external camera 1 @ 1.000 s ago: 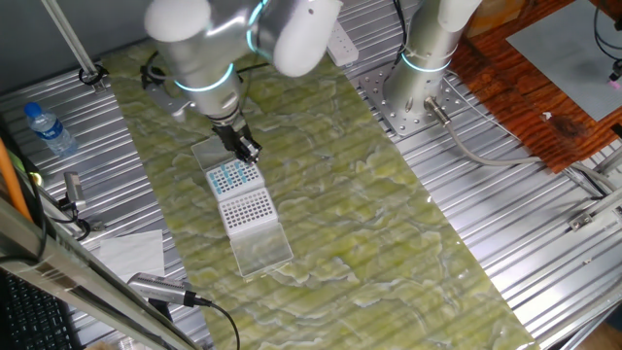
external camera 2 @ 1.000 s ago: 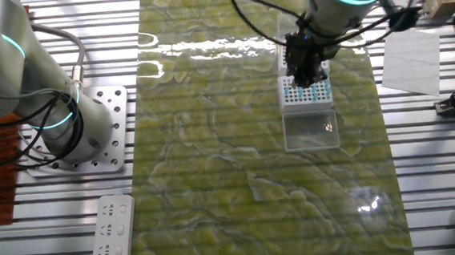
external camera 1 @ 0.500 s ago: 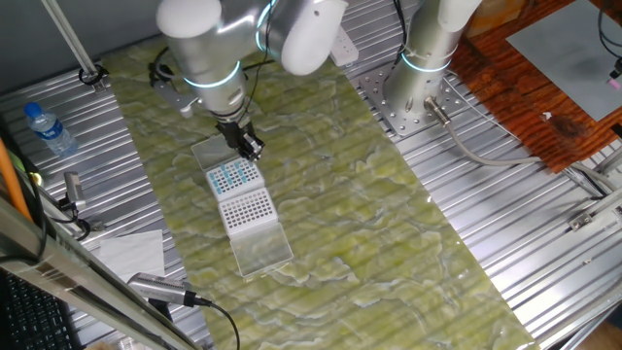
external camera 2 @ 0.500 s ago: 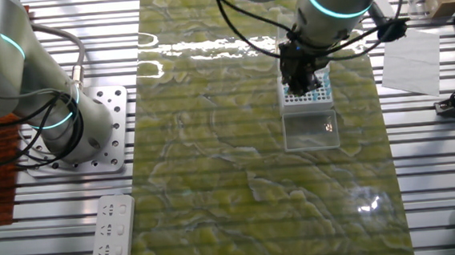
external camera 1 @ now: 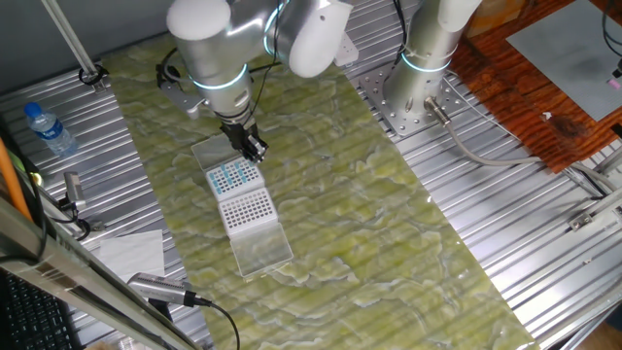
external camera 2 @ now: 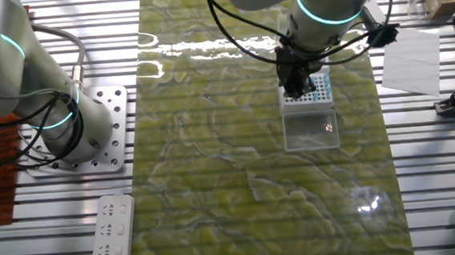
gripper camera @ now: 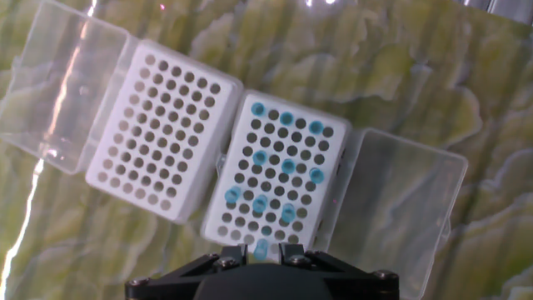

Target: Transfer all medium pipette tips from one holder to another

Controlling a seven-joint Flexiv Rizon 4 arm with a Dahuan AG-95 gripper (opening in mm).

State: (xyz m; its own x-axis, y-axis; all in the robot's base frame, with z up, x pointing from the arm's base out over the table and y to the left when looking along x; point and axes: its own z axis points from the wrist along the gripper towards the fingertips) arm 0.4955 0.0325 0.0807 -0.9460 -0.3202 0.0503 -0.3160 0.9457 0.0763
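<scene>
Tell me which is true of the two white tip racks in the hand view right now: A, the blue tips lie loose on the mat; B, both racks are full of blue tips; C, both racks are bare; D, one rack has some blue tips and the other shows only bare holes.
D: the right rack carries scattered medium pipette tips, while the left rack shows only dark empty holes.

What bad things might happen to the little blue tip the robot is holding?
The gripper seems to pinch one blue pipette tip by only a small part, so it might slip out and fall. The empty rack has small, tightly packed holes, so the tip could miss its hole and tip over. The nine tips left in the other rack stand close by, so the fingers could bump them on the next pick.
</scene>
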